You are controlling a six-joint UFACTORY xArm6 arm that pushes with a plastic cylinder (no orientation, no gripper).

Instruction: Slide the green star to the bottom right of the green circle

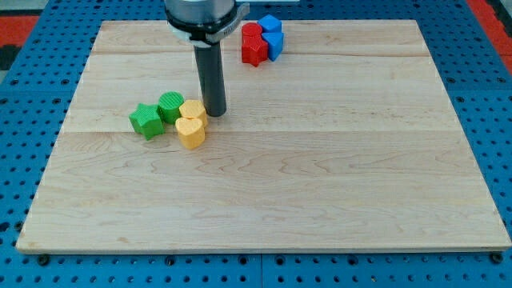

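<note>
The green star lies left of centre on the wooden board. The green circle touches it on its upper right. A yellow hexagon-like block sits right of the green circle, and a yellow heart sits just below that. My tip stands on the board just right of the upper yellow block, close to or touching it. It is well right of the green star, with the green circle and yellow blocks between.
A cluster of two red blocks and two blue blocks sits near the view's top centre, right of the rod. The board lies on a blue perforated base.
</note>
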